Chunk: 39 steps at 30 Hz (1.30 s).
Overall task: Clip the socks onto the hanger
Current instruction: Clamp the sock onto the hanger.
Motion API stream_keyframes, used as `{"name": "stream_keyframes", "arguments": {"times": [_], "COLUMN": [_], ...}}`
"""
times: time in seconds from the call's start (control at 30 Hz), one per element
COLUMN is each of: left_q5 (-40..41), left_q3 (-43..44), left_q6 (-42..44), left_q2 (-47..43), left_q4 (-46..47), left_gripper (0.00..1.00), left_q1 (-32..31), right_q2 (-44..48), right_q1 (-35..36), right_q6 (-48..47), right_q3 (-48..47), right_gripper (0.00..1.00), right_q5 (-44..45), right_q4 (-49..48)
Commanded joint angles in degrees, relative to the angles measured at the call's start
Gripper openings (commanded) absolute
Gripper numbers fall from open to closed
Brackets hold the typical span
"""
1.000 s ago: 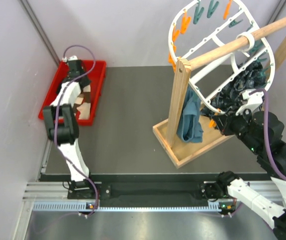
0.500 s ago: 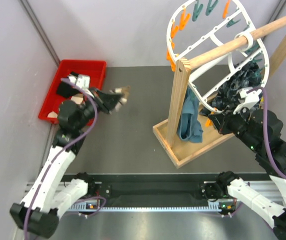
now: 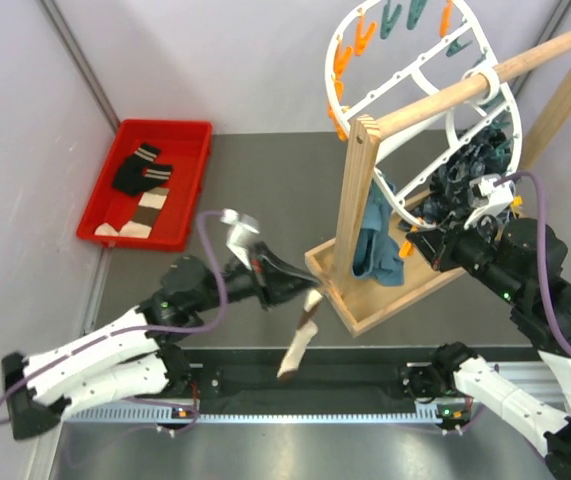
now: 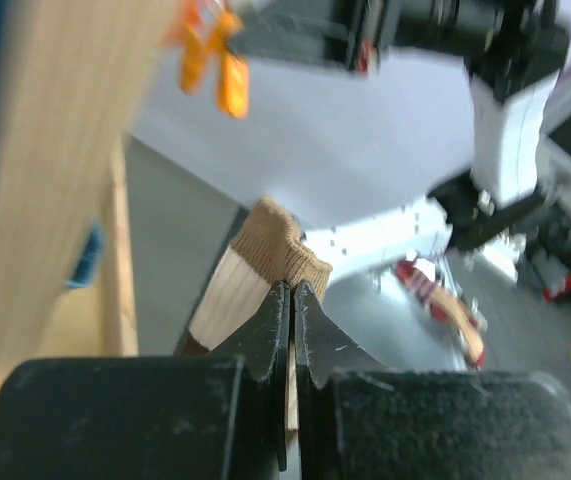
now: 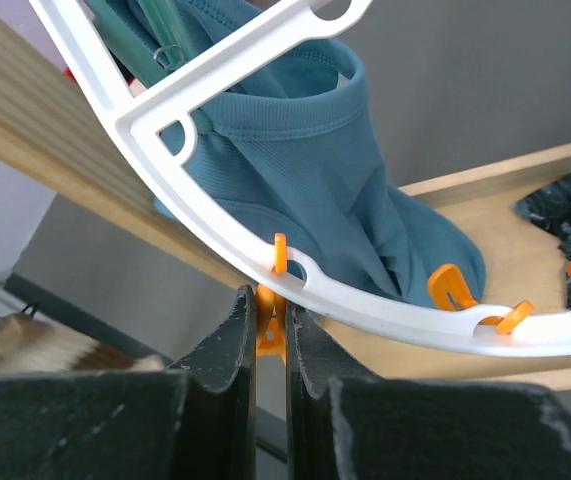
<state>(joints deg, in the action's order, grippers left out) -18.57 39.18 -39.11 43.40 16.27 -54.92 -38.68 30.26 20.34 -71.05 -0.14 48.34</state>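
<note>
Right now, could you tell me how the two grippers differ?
The left gripper holds a banded sock dangling; the right gripper pinches an orange peg on the hanger. The left is beside the wooden stand; the right, at the hanger's rim. Both have shut jaws.

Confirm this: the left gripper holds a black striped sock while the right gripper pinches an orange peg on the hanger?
No: the sock in the left gripper is banded brown and cream, not black striped, as the left wrist view shows. The right gripper does pinch an orange peg on the hanger.
</note>
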Motion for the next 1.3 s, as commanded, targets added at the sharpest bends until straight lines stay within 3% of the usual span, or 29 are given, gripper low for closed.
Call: {"name": "stream_keyframes", "arguments": {"times": [0.0, 0.2, 0.43, 0.57, 0.7, 0.93, 1.27], "left_q5": [7.5, 16.6, 40.5, 55.8, 64.2, 68.9, 67.7], "left_q3": [4.9, 10.3, 15.7, 17.0, 17.2, 19.4, 20.9], "left_q6": [9.5, 18.6, 28.8, 37.6, 46.9, 52.5, 54.8], "left_q2": [7.1, 16.6, 23.8, 28.5, 32.6, 36.9, 38.4], "left_q4": [6.0, 6.4, 6.5, 13.2, 21.8, 25.0, 25.7], "left_gripper": [0.0, 0.0, 0.0, 0.0, 0.0, 0.0, 0.0], "left_q1": [-10.1, -19.2, -28.0, -34.3, -38.0, -39.0, -39.0], "right_q2": [-0.8, -0.6, -0.9, -1.0, -1.5, -1.7, -2.4], "right_q1": [0.7, 0.7, 0.7, 0.8, 0.7, 0.7, 0.7], "right_q6": [2.9, 6.7, 10.8, 12.4, 13.9, 15.2, 15.6], "right_q3": [-1.5, -3.4, -5.6, -5.9, -5.9, -5.5, -5.2], "right_gripper": [0.0, 0.0, 0.0, 0.0, 0.0, 0.0, 0.0], "right_q5": [-8.5, -7.9, -6.1, -4.3, -4.3, -4.4, -5.5], "right_q4": [2.8, 3.8, 5.3, 5.2, 4.5, 3.8, 3.1]}}
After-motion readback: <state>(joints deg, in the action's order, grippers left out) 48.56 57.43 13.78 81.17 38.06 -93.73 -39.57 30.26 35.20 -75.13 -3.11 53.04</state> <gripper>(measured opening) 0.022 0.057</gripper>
